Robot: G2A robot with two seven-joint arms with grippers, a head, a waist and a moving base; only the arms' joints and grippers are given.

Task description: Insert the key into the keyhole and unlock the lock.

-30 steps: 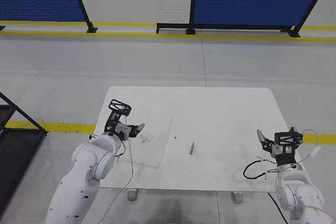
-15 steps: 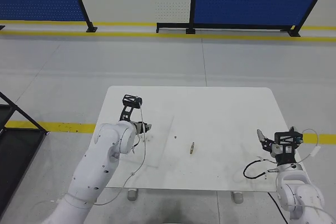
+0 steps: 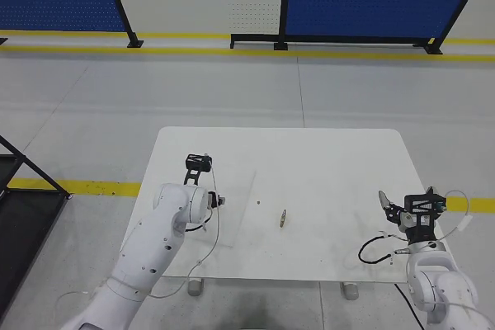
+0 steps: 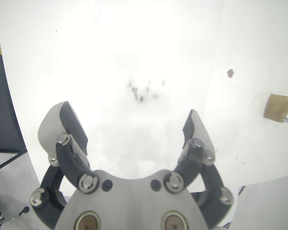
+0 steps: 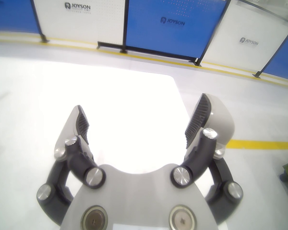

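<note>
Pale factory floor with blue screens [image 3: 371, 16] at 12 o'clock surrounds one white table [image 3: 346, 157]. Directions below follow the top view's clock face.

Lock [image 3: 282, 217]: a brass padlock with a steel shackle, lying flat just to the 6 o'clock side of the table's middle. Neither arm touches it.

Key: not positively identified. A small brown speck [image 3: 258, 200] lies at about 10 o'clock from the lock and apart from it, too small to say whether it is the key. A cluster of dark marks [image 4: 144, 90] sits on the table ahead of the left gripper [image 4: 128, 111]. They may be scuffs only.

Left gripper: over the table's 9 o'clock part, well apart from the lock, fingers spread wide with nothing between them.

Right gripper [image 5: 144, 111]: near the table's 3 o'clock edge, well apart from the lock, likewise spread and empty.

Assessment: the task appears to be at its opening step, with nothing picked up and nothing in the keyhole. The next move calls for locating the key, then taking a fine pinch on a thin, flat piece lying against the table, gripped so that the blade projects. The other gripper would need to steady the lock body. Which way the keyhole faces cannot be told.
</note>
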